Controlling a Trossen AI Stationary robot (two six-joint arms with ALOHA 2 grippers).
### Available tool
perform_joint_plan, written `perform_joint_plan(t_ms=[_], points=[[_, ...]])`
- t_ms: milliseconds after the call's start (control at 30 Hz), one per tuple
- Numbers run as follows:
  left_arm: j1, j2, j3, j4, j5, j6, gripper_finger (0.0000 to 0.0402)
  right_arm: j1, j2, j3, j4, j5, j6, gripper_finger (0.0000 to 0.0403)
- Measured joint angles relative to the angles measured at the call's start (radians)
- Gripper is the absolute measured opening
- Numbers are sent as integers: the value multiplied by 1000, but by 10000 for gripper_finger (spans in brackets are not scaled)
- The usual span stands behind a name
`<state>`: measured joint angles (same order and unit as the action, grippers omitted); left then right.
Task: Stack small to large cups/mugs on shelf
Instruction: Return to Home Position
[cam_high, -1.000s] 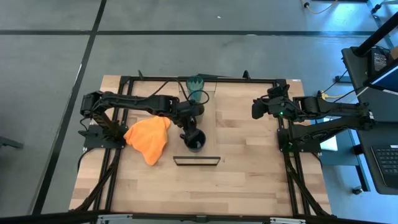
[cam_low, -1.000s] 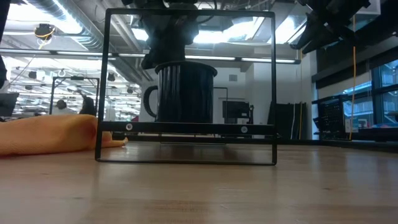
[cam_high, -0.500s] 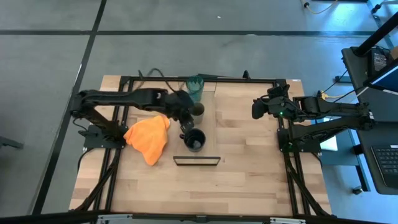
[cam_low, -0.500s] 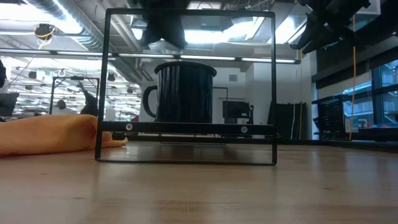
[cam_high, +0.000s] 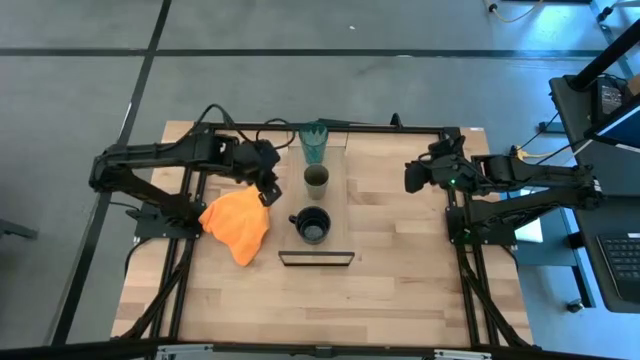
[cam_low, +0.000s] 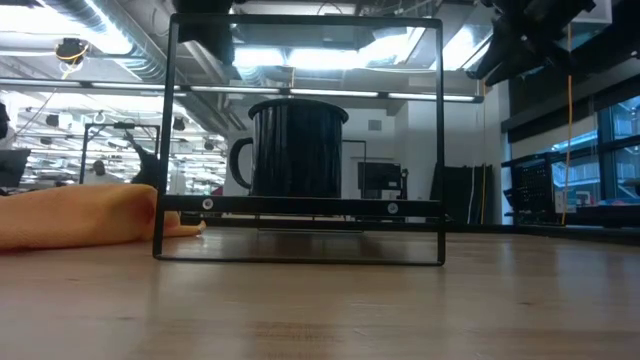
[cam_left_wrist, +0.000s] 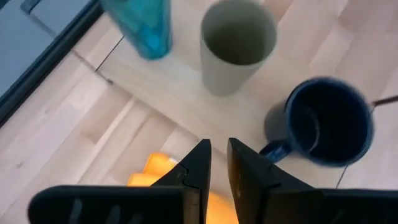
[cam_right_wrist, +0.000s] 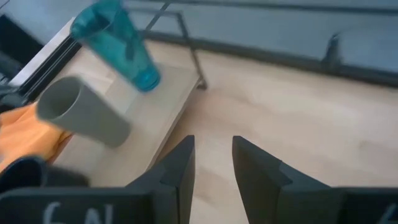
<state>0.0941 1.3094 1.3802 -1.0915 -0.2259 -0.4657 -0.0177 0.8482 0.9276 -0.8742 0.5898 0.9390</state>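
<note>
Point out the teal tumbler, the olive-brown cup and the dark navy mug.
translucent teal-green tumbler (cam_high: 315, 145), high view, on its body.
small olive-brown cup (cam_high: 316, 180), high view, on its open mouth.
wide dark navy mug (cam_low: 298, 152), low view, on its side wall.

The left gripper (cam_high: 268, 187) has let go of the dark navy mug (cam_high: 316, 180) and drawn back; the mug now stands clear ahead of its nearly closed fingers.

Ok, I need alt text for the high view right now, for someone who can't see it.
Three vessels line the shelf: teal tumbler, olive cup, navy mug. The left gripper sits beside the olive cup above an orange cloth; the right gripper waits apart.
</note>
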Motion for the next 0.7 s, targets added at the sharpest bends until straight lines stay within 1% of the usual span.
perform_joint_plan(t_ms=[133,233,400,600,700], points=[[-6,-14,-34,-37,-7,0,47,0,0,0,11,-99,43,109],[-5,-25,-83,-28,-7,-1,47,1,0,0,47,-140,52,109],[-5,-51,-202,16,15,-19,47,1,0,0,112,-147,47,109],[-5,-103,-353,121,55,-82,47,1,24,0,106,-149,47,109],[-8,-143,-400,148,73,-123,47,1,42,0,108,-149,49,109]])
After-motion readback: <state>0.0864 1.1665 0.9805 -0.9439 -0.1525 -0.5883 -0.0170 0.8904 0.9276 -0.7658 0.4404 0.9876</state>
